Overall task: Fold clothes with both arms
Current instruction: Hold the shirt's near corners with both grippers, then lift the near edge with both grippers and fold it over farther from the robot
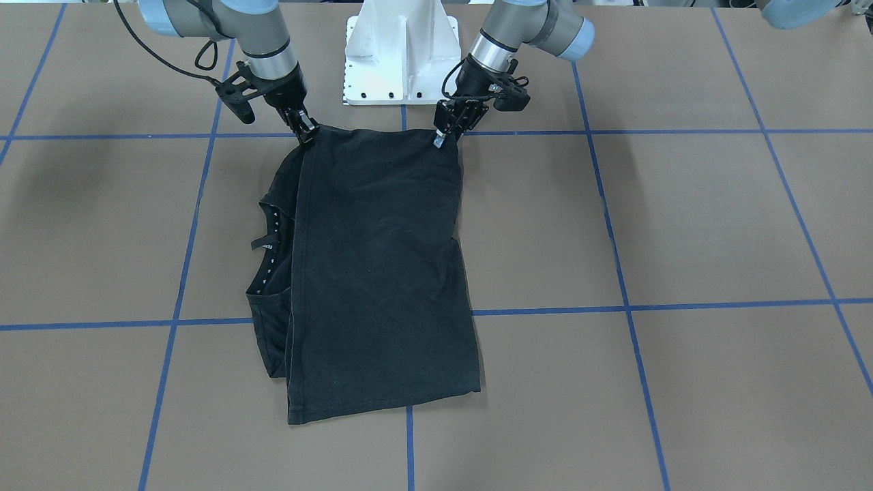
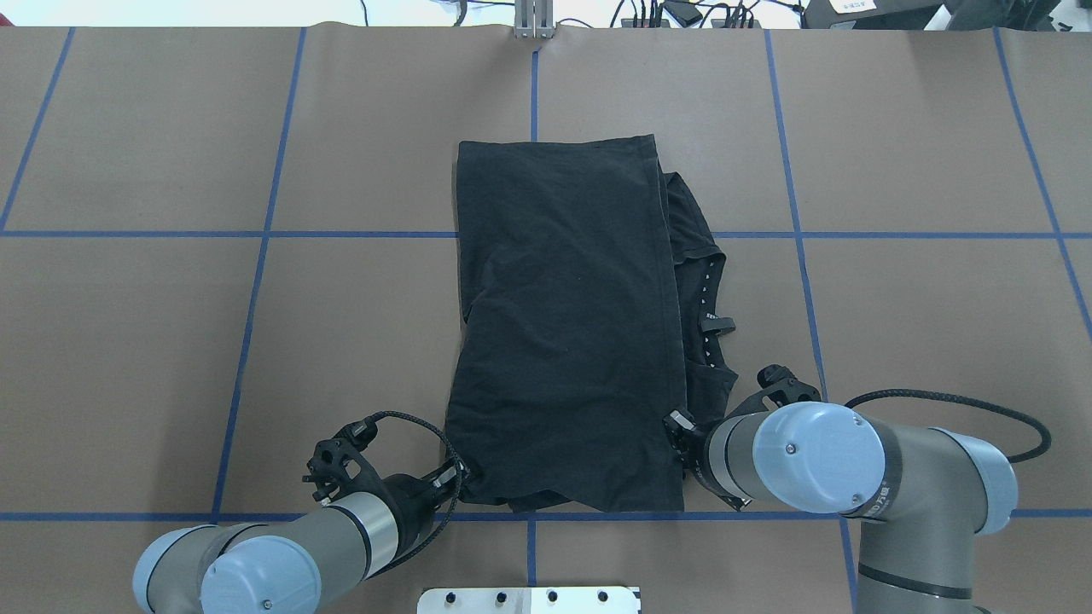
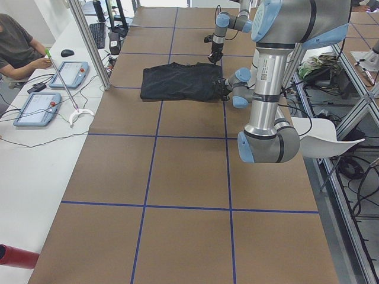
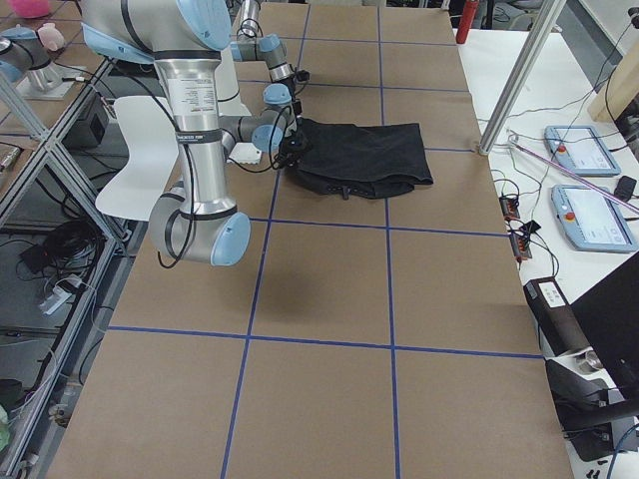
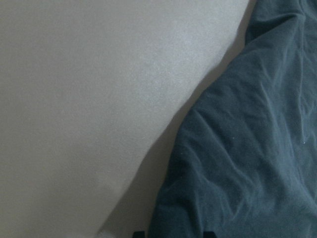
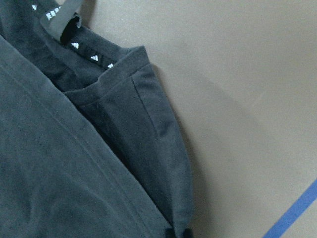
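You had right gripper (image 1: pixel 305 131) clamped on one T-shirt (image 1: pixel 382 273) corner and left gripper closing at the other by robot-side edge of table (image 1: pixel 682 225), guessing to lift for next fold.

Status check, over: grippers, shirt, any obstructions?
Right gripper shut on T-shirt's robot-side corner. Left gripper at the other robot-side corner, grip unclear. T-shirt folded, lying on table. Nothing blocking.

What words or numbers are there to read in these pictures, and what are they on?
No word or number reads clearly.
T-shirt, neck tape: small white striped logos in a row, no letters.
Right arm, dark band: white print, too blurred to read.
Left arm, white sticker: too small to read.
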`<move>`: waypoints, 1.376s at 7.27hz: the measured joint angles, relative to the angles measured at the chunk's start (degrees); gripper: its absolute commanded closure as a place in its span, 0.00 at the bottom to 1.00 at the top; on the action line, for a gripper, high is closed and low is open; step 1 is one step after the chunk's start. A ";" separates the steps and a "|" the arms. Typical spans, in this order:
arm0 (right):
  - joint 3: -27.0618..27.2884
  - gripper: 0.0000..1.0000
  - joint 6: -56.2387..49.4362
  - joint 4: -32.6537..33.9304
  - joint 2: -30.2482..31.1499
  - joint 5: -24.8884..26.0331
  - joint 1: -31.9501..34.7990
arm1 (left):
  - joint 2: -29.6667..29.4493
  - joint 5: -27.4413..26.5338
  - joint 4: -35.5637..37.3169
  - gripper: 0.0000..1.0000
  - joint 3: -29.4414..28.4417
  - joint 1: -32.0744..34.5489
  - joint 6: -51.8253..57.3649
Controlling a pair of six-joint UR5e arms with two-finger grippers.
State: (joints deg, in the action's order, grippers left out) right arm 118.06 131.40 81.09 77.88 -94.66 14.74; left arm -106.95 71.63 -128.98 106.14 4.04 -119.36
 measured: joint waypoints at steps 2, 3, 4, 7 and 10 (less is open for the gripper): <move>-0.02 1.00 0.00 0.03 0.00 0.00 0.03 | -0.03 0.02 1.56 1.00 1.24 -0.01 0.00; 0.14 1.00 0.00 0.03 0.03 0.00 0.07 | -0.03 0.08 1.92 1.00 1.57 -0.03 0.02; 0.33 1.00 0.00 0.03 0.13 0.00 0.19 | -0.04 0.13 2.50 1.00 1.98 -0.04 0.06; 5.41 1.00 0.00 0.07 3.00 -0.37 0.67 | -0.07 1.88 9.27 1.00 8.71 -0.30 0.09; 11.10 1.00 -0.57 0.05 5.32 -9.49 8.49 | -1.61 5.50 12.78 1.00 13.97 3.45 0.30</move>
State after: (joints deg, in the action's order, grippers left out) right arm 129.16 130.83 81.14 83.21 -104.16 23.23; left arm -108.56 77.14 -116.20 120.11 7.49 -119.06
